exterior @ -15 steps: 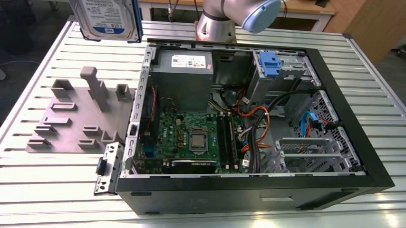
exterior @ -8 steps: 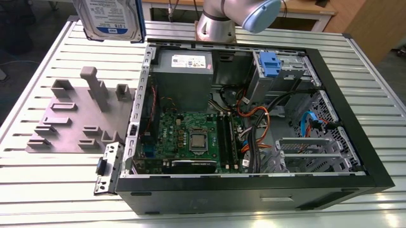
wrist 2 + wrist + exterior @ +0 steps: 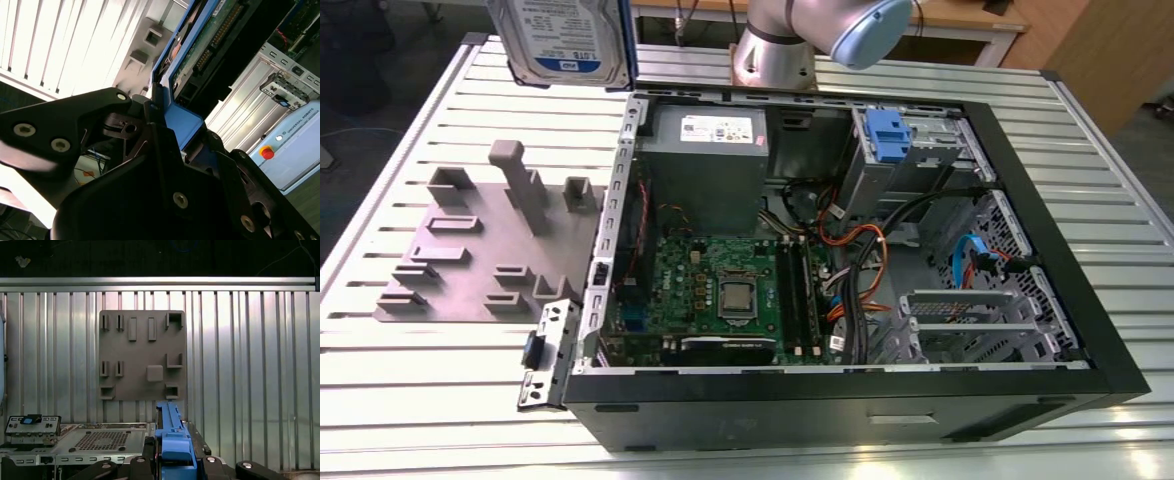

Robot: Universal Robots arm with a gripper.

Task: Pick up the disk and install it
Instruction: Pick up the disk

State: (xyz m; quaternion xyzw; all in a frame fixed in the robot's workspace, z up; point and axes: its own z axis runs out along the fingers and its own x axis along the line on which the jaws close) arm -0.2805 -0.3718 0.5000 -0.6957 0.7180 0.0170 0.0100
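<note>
exterior view: disk clamped in my claw, held high outside the case

exterior view first: the disk (image 3: 567, 40) stands on edge in the air, label face out, with my arm (image 3: 781, 50) beside it. it hangs off to one side of the open computer case (image 3: 1067, 300), clear of it and touching nothing but me.

in the second wrist view my claw (image 3: 180, 127) is closed on the disk's blue bracket (image 3: 182, 120), a black finger pressed against each side of it. the drive's body runs straight out past my fingertips, green circuit board showing, so its long axis continues the line of my fingers rather than crossing it.

in the first wrist view the same bracket sits between my fingers, edge-on. out past it lies the grey fixture plate (image 3: 142, 355), flat on the slatted table (image 3: 250, 365), while the case's perforated panel (image 3: 102, 440) is much nearer to me, just to one side.

by my judgement the pick-up is done and the install is not. the drive cage (image 3: 921, 150), with its small blue clip (image 3: 887, 135), sits at the case's far side from my load, beyond the power supply box (image 3: 707, 135), well apart.
</note>
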